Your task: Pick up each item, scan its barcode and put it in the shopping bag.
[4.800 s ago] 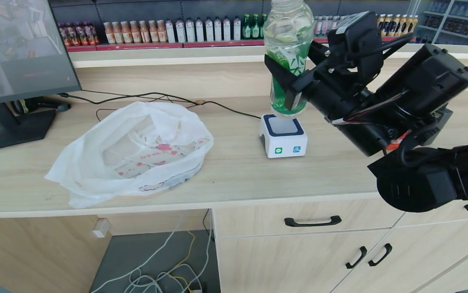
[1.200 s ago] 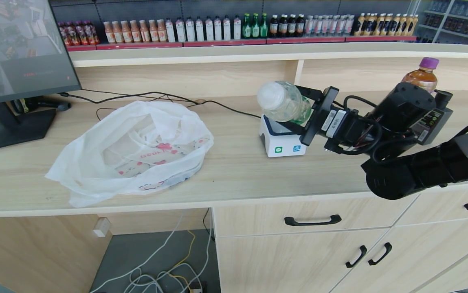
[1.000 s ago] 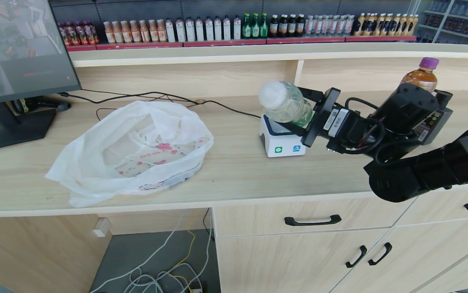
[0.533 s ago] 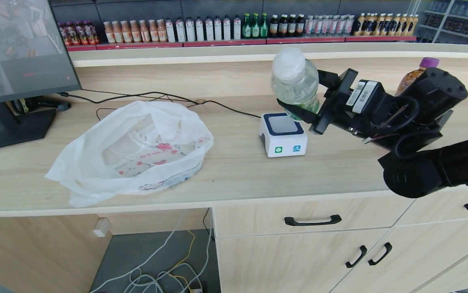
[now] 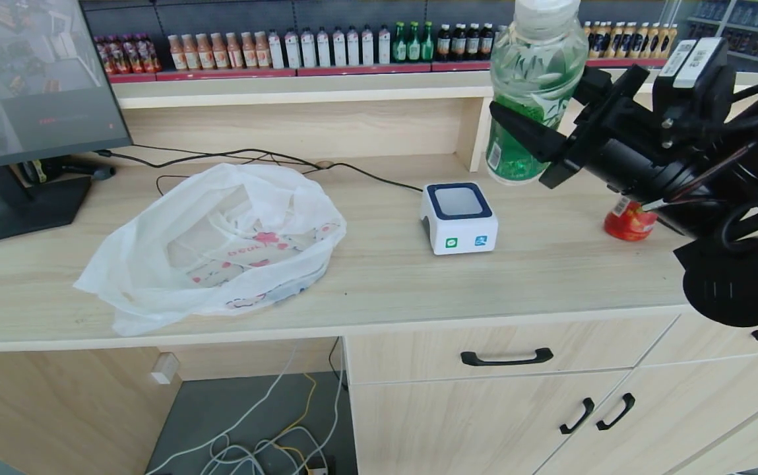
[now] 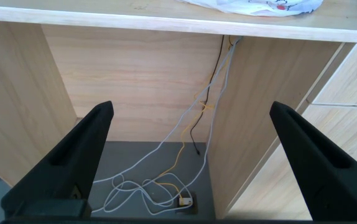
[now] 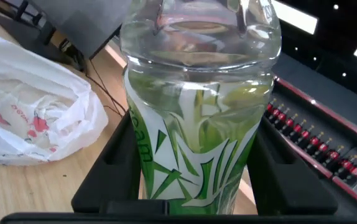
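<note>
The green-labelled bottle (image 5: 530,66) is gripped upright by the right claw (image 5: 540,112), above the worktop (image 5: 385,284) at 1 o'clock of the scanner (image 5: 458,218). If carried low toward the bag (image 5: 214,244) at 9 o'clock, the scanner could be clipped, or the smooth bottle could slip. The left claw (image 6: 191,112) is spread wide, empty.

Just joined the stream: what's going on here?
The right gripper holds a green-labelled bottle upright in the air, up and to the right of the scanner on the counter. The shopping bag lies open to the left. The left gripper hangs open and empty near counter level.
</note>
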Tool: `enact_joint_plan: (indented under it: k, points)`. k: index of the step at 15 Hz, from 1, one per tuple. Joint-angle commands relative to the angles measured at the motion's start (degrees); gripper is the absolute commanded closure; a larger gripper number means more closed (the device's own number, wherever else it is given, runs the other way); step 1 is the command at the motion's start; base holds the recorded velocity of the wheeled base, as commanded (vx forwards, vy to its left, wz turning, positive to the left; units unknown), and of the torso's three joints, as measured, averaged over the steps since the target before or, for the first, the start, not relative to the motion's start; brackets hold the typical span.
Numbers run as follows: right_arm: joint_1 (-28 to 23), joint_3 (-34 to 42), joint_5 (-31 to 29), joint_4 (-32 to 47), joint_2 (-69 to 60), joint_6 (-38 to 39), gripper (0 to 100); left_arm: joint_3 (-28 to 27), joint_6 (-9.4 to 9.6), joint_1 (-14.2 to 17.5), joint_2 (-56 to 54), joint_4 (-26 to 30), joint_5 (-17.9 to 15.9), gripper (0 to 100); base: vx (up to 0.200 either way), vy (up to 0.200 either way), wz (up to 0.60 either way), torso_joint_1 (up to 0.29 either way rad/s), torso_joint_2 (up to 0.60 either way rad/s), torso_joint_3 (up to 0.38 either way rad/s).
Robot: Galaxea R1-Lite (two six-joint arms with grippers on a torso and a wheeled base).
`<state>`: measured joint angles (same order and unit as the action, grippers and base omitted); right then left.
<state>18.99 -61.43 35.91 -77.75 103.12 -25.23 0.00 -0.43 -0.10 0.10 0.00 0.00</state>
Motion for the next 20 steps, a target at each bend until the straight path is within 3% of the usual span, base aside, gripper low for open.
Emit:
enact_joint_plan:
  k: [1,3,7,11,14,20]
  points:
    - [-0.10,1.40,-2.60,-0.73,-2.49,5.63,100,0.00,-0.01,0.01,-0.01,0.00,0.00,0,0.000,0.000,0.00,0.000,0.00,0.000]
    - [-0.27,2.81,-5.85,-3.81,-2.40,13.63,100,0.00,-0.01,0.01,-0.01,0.00,0.00,0,0.000,0.000,0.00,0.000,0.00,0.000]
    - [-0.45,10.28,-18.25,-10.23,-2.31,25.67,100,0.00,0.16,0.01,-0.01,0.00,0.00,0,0.000,0.000,0.00,0.000,0.00,0.000]
    - [-0.45,12.65,-23.96,-10.58,-2.75,24.97,100,0.00,0.08,0.01,-0.01,0.00,0.00,0,0.000,0.000,0.00,0.000,0.00,0.000]
    - [3.24,13.97,-35.03,-10.49,-3.36,24.53,100,0.00,0.16,0.01,-0.01,0.00,0.00,0,0.000,0.000,0.00,0.000,0.00,0.000]
    - [5.44,15.64,-34.07,-10.75,-3.19,22.25,100,0.00,0.16,0.01,-0.01,0.09,0.00,0,0.000,0.033,0.00,0.000,0.00,0.002]
